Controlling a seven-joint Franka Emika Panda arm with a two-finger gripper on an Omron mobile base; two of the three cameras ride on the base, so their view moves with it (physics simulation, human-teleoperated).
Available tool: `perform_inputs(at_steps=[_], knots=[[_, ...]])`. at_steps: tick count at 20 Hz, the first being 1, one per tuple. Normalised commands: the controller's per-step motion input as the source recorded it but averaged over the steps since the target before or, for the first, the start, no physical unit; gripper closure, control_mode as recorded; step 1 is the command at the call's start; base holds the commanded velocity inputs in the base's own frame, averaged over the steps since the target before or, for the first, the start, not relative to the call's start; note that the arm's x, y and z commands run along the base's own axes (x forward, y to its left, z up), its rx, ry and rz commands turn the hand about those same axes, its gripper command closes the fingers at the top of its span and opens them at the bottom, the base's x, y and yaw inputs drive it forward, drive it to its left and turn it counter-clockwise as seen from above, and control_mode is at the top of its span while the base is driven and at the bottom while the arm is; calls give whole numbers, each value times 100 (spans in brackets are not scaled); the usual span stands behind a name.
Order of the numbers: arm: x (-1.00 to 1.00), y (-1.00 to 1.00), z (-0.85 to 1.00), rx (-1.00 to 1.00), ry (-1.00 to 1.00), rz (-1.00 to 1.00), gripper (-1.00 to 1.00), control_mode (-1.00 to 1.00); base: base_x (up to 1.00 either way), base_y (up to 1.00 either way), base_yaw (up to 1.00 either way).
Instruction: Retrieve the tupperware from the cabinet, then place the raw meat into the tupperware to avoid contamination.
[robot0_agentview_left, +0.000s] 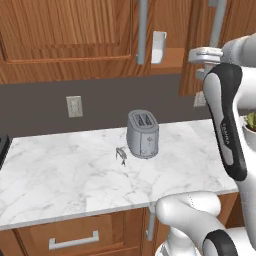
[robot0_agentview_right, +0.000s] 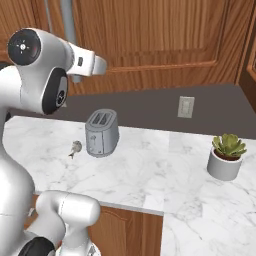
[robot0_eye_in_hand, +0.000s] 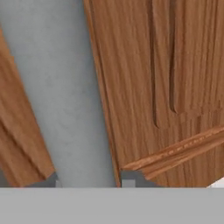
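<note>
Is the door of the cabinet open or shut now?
Open. The cabinet shows a gap where the tupperware stands on a shelf, and its right door is swung outward.

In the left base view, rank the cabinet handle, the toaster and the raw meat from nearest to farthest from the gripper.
Measured from the gripper, up at the right cabinet door:
1. The cabinet handle, the grey bar at the upper right, right by the hand.
2. The toaster, down on the counter, left of the arm.
3. The raw meat, on the counter just left of the toaster and lower in the picture.
</note>
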Motion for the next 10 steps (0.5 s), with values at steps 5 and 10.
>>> perform_inputs(at_steps=[5,10], knots=[[-82,-72,24,7,2,6,100,-100,0,0,0],[-96,-73,13,6,0,7,100,-100,0,0,0]])
